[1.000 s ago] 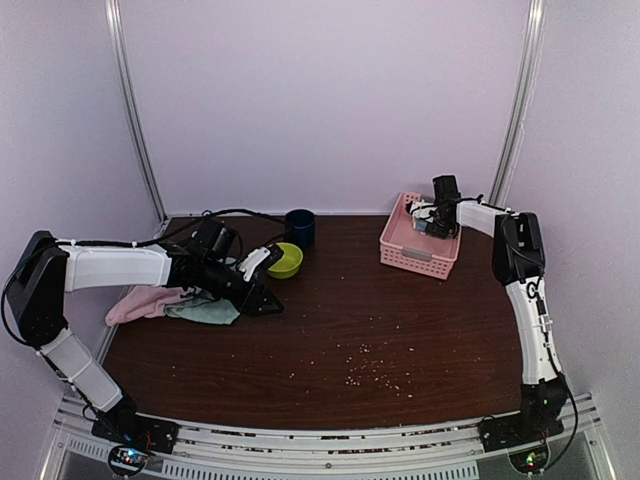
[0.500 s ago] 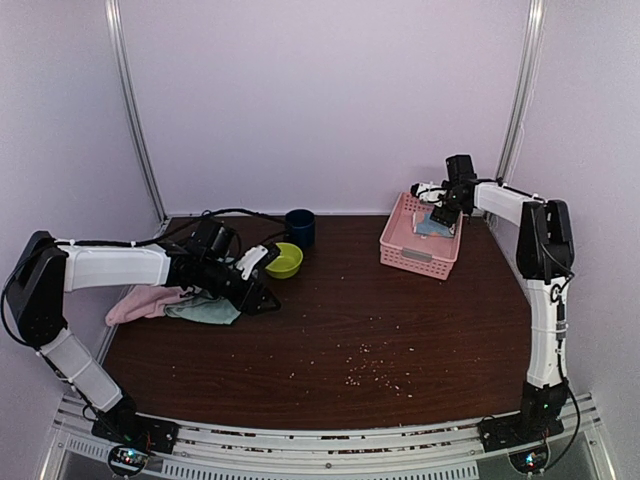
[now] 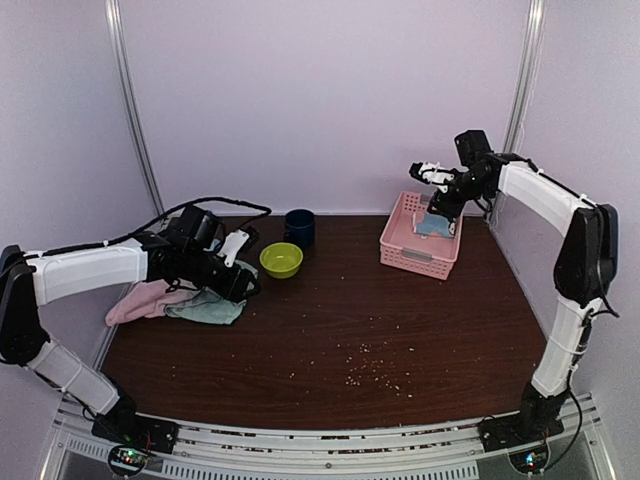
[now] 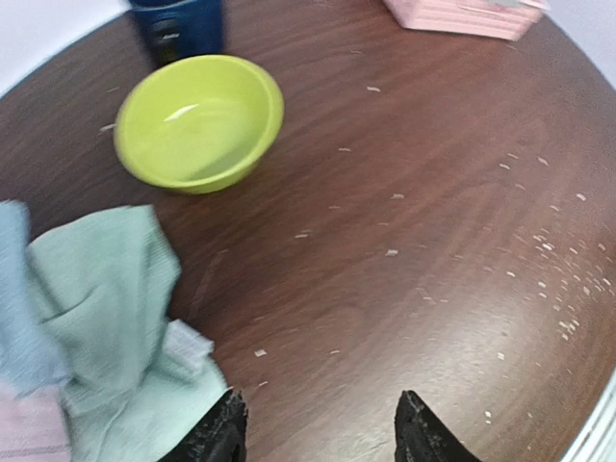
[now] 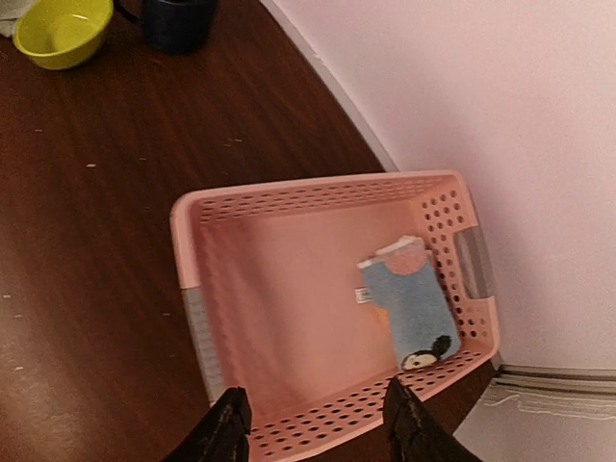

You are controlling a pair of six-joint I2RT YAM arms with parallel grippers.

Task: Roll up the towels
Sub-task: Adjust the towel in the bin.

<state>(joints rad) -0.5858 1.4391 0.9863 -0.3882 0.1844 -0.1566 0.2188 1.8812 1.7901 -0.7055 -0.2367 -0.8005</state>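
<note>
Two spots to watch. The left claw hangs low over the worktop, fingers spread wide, nothing btwn them. The heap of towels sits off to the left in its wrist view. The mint towel is crumpled, its edge just beside the finger on that side. The pale blue towel and pink towel are bunched further out against it. None is laid flat, so there's no clear long axis yet; I'd say they need spreading before any rolling. The lime bowl and dark cup sit beyond, apart from the cloth.

The right claw is up high above the pink basket, fingers apart, holding nothing. The patterned towel lies folded inside, against the end wall w/ the handle, long axis running along that wall. From the claw it's down and off to the right, not straight under.

So the heap is the left arm's and the basket towel the right arm's; each is well apart from the other arm. The next move prob. turns on the left claw shifting sideways onto the mint towel, with the right claw rising away from the basket.
</note>
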